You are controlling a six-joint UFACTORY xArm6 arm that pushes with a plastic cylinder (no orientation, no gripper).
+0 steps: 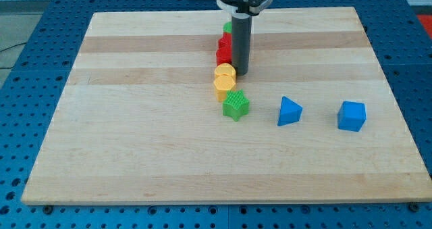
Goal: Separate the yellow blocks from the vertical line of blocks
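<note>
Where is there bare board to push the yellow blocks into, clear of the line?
The widest free patch lies on the view's left of the line, out to the board edge. The view's bottom strip below the green star is bare too. The view's right holds the blue wedge and blue cube. It is crowded where my tip sits beside the yellow blocks and red blocks.

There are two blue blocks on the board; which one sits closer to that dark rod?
The blue triangular block, the one further toward the view's left. It lies nearer my tip than the blue cube, which sits off toward the view's right edge.
</note>
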